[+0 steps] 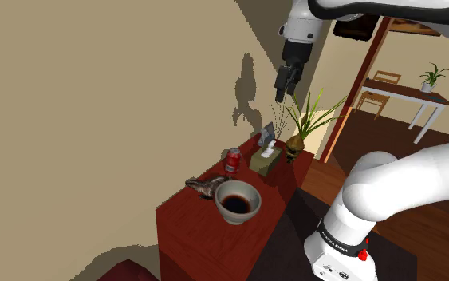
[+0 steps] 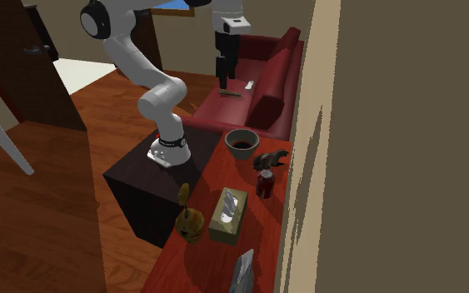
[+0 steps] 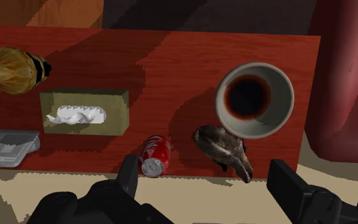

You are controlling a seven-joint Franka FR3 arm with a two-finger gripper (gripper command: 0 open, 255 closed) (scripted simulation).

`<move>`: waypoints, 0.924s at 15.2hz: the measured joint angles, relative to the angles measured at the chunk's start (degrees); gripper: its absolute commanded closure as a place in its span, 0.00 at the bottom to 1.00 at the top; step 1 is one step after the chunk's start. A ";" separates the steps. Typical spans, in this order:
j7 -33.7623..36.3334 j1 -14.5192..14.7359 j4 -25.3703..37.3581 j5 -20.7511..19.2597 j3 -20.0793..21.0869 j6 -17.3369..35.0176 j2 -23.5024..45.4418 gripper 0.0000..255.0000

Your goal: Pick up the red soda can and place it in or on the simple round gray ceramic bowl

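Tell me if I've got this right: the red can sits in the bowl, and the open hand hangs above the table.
Not quite. The can is not in the bowl. It stands on the table, apart from the bowl, between the tissue box and a small figurine, as the wrist view shows. The rest holds: the open hand hangs above the table.
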 measured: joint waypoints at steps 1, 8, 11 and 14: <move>0.00 0.00 0.00 0.00 0.00 0.00 0.00 0.00; 1.30 -0.85 -8.16 -0.19 -0.91 12.31 3.51 0.00; 1.76 -1.37 -11.07 -0.38 -1.52 19.00 6.90 0.00; 2.56 -1.72 -13.75 -0.38 -1.84 25.64 10.50 0.00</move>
